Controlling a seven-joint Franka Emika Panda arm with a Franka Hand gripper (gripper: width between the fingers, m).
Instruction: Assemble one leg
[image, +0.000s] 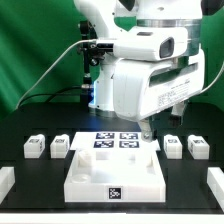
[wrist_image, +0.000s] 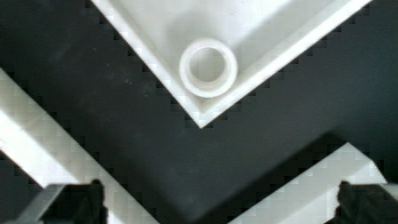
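The bulky white robot arm (image: 150, 75) is leaning over the black table (image: 35, 188). The large white square plastic panel with a raised rim (image: 85, 186) is lying in front, just beside the thin flat marker board (image: 115, 142). Four small white stubby tagged plastic legs (image: 60, 146) are sitting apart from the panel, two on each side of it. The gripper (image: 147, 128) is hovering above a panel corner with a round socket (wrist_image: 208, 68), its fingers (wrist_image: 71, 200) spread wide and grasping nothing.
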